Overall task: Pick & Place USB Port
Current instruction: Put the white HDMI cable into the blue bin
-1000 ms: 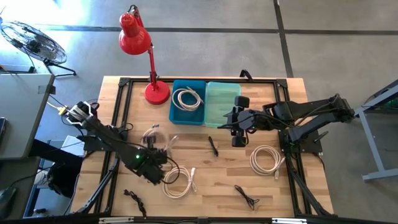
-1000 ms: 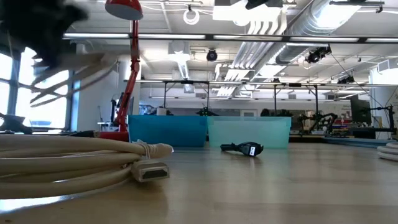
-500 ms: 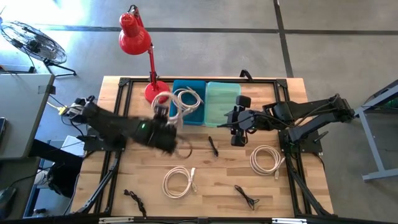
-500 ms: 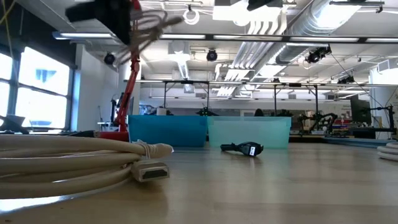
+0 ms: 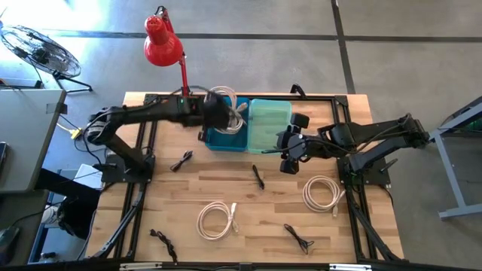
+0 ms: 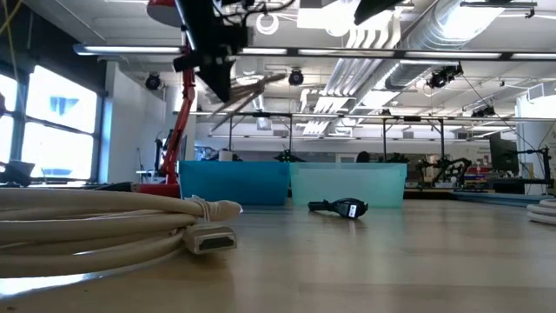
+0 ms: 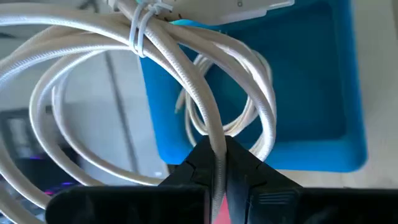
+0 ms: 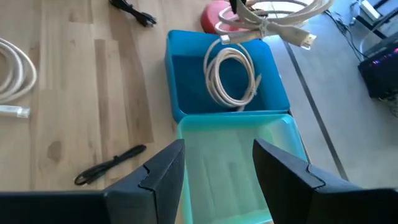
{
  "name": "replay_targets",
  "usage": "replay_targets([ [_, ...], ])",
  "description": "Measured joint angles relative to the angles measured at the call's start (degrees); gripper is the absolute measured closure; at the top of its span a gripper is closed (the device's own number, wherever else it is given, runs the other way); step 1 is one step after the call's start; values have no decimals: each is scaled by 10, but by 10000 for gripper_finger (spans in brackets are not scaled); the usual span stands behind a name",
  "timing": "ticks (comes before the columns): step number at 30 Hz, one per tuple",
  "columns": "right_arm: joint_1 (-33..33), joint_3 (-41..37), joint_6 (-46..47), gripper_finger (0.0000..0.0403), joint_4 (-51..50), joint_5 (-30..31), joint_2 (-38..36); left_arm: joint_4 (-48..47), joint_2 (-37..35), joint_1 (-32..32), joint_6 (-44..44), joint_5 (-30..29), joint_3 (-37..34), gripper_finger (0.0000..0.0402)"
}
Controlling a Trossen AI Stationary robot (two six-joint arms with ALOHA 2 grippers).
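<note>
No text, label, brand, number or sign can be read on anything here.

a coiled white usb cable (image 7: 205, 93), bound with a white tie near its plug end, hangs in the air pinched in the left pincer (image 7: 217, 163) directly above the dark blue rectangular plastic bin (image 5: 226, 135). a second coiled white usb cable (image 8: 233, 78) lies flat inside that bin (loops loosely oval). two more white coiled cables (image 5: 217, 220) (image 5: 322, 192) rest on the wooden surface (image 5: 248, 203), well apart.
</note>
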Motion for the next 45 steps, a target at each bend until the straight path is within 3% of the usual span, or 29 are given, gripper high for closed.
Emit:
replay_targets([
  [9,0,0,3,220,-5,6,0,70,86,88,32,149,0,394],
  [19,0,0,2,220,-10,17,0,50,203,104,45,168,0,394],
  [29,0,0,1,220,-16,20,0,43,232,111,41,210,0,393],
  [34,0,0,2,220,-18,20,0,41,231,110,34,175,9,339],
  [38,0,0,6,220,-24,20,0,-13,230,110,12,139,45,290],
  [45,0,0,7,220,-32,20,0,-114,230,108,-13,172,127,255],
])
